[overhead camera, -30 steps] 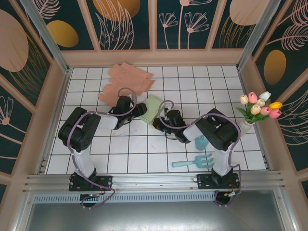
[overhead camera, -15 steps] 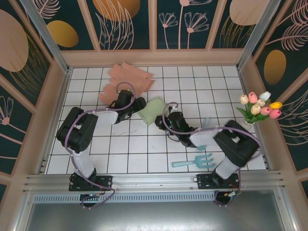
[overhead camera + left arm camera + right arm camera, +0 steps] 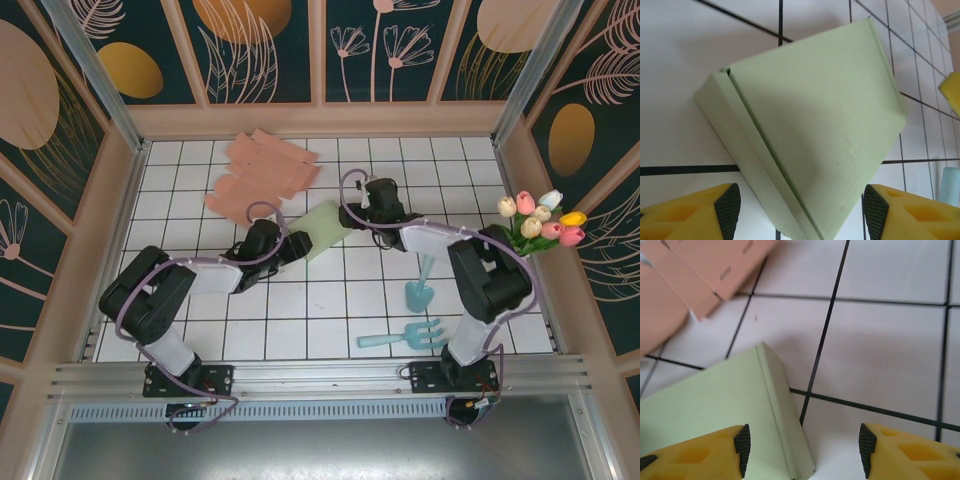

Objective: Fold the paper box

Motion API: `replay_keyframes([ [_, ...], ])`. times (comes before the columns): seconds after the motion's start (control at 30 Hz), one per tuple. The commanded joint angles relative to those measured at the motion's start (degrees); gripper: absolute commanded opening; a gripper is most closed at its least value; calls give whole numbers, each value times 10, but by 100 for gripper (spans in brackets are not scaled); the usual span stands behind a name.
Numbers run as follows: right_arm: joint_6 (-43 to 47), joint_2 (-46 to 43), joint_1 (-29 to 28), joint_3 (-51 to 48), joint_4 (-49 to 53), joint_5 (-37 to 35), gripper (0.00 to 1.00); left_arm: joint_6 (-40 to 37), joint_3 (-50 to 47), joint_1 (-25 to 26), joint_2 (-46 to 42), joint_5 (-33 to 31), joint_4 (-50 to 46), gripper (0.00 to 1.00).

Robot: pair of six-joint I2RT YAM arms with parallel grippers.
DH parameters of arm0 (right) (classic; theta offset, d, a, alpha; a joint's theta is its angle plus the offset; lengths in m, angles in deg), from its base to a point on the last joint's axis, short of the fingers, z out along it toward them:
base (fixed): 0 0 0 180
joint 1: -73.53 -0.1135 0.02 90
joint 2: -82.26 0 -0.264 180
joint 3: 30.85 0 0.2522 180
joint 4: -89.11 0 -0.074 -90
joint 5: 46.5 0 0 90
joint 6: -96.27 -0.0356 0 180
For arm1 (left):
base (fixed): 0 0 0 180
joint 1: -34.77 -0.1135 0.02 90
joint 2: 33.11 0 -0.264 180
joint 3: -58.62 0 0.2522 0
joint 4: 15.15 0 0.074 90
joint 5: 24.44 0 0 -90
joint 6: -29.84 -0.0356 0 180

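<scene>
Two tools: both are spread wide and pinch nothing.
Left tool (image 3: pixel 800 207): its yellow fingers (image 3: pixel 680 220) stand on each side of the green paper box (image 3: pixel 815 130); they may touch it, hard to tell.
Right tool (image 3: pixel 804 450): one box corner sits between its fingers.
Box: closed, flat on the counter (image 3: pixel 300 320), between both tools.
Pink card sheets (image 3: pixel 670 290): just past the left tool.

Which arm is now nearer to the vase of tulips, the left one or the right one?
Right. The right arm reaches to the green box, left of the tulips; the left arm lies beyond the box, farther left.
</scene>
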Motion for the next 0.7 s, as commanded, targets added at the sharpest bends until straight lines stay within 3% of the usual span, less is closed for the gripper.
replay_keyframes([
  [0.0,25,34,11,26,1,99,62,16,23,0,35,3,54,68],
  [0.17,-4,67,29,37,-30,165,60,-3,99,0,104,20,33,68],
  [0.3,-60,54,65,7,-64,189,52,-14,190,0,178,41,5,68],
  [0.67,-110,-35,177,-84,-82,59,51,-46,464,45,362,74,-48,69],
])
